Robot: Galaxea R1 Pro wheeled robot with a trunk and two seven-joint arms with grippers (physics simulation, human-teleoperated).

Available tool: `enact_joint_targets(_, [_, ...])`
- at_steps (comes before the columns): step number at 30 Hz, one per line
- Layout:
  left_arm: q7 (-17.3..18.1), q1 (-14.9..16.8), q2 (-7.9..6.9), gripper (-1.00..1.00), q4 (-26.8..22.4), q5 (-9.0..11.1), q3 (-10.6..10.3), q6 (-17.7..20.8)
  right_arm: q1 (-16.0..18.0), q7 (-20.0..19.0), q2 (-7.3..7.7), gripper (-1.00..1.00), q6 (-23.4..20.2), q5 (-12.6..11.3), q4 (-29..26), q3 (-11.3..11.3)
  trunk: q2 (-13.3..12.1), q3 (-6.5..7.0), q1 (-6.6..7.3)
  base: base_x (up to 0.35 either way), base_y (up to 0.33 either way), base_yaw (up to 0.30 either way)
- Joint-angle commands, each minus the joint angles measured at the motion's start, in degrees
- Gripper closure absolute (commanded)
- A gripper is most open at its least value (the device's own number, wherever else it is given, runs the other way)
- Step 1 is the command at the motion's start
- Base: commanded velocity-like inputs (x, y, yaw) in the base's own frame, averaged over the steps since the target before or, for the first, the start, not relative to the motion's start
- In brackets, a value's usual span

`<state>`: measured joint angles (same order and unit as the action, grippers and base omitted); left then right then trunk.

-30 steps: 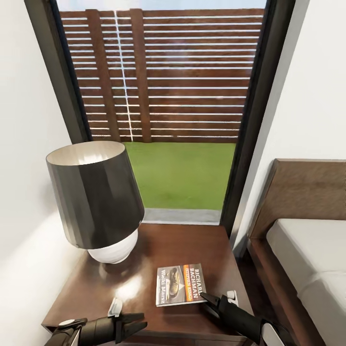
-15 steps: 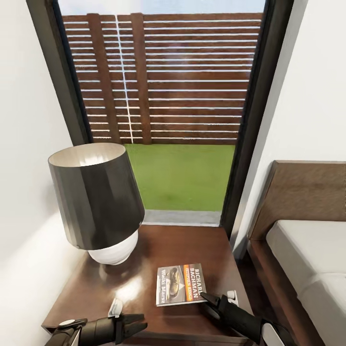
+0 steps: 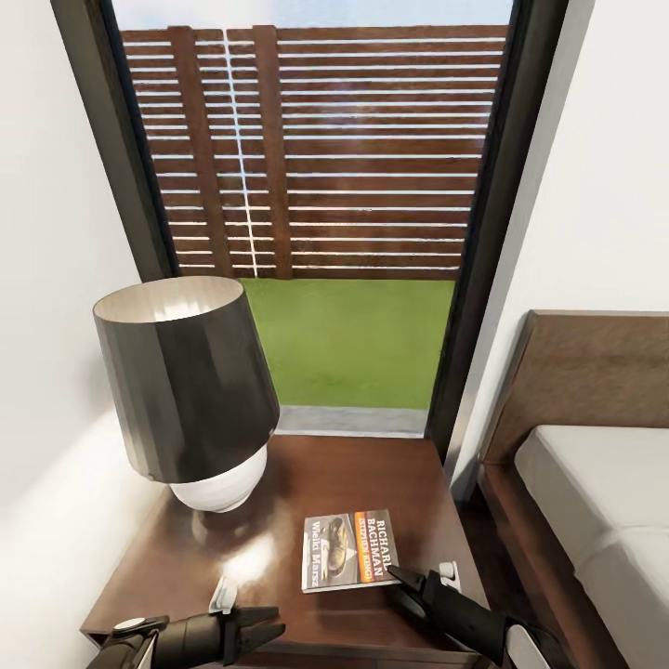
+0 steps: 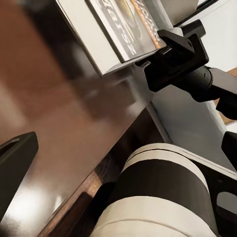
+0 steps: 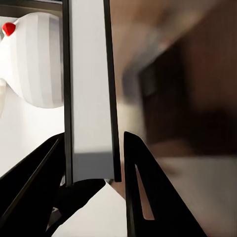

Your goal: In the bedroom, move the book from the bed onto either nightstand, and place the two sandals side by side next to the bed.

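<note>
Held in right gripper above nightstand point(image 3: 279, 530), book point(image 3: 347, 549)

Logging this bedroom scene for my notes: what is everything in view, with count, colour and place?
book: one, dark cover with orange stripe, held in the right gripper above the nightstand's near right part.
nightstand: one, glossy dark brown, under the window.
lamp: one, dark grey shade, white base, nightstand's left.
window: one, black frame, fence and grass beyond.
bed: one, brown frame, light-grey mattress, right.
left gripper: one, black, nightstand's near edge.
right gripper: one, black, fingers flanking the book's edge.
</note>
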<state>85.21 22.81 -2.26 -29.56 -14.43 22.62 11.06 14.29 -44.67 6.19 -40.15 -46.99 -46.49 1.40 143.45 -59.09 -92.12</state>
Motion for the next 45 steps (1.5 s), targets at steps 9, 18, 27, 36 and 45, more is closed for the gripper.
enact_joint_targets(9, [0.3, 0.0, 0.06, -1.00, 0.0, -0.7, 0.5, 0.6, 0.0, 0.1, 0.05, -1.00, -0.3, -0.5, 0.0, 0.1, 0.0, -0.05, 0.01, 0.000, 0.000, 0.000])
enact_joint_targets(18, [0.3, 0.0, 0.06, -1.00, 0.0, -0.7, 0.4, 0.6, 0.0, 0.1, 0.05, -1.00, -0.3, -0.5, 0.0, 0.1, 0.0, -0.05, 0.01, 0.000, 0.000, 0.000])
enact_joint_targets(27, [0.3, 0.0, 0.06, -1.00, 0.0, -0.7, 0.4, 0.6, 0.0, 0.1, 0.05, -1.00, -0.4, -0.5, 0.0, 0.1, 0.0, -0.05, 0.01, 0.000, 0.000, 0.000])
enact_joint_targets(36, [0.3, 0.0, 0.06, -1.00, 0.0, -0.7, 0.5, 0.6, 0.0, 0.1, 0.05, -1.00, -0.4, -0.5, 0.0, 0.1, 0.0, -0.05, 0.01, 0.000, 0.000, 0.000])
enact_joint_targets(45, [0.3, 0.0, 0.06, -1.00, 0.0, -0.7, 0.4, 0.6, 0.0, 0.2, 0.05, -1.00, -0.3, -0.5, 0.0, 0.1, 0.0, -0.05, 0.01, -0.110, 0.000, 0.000])
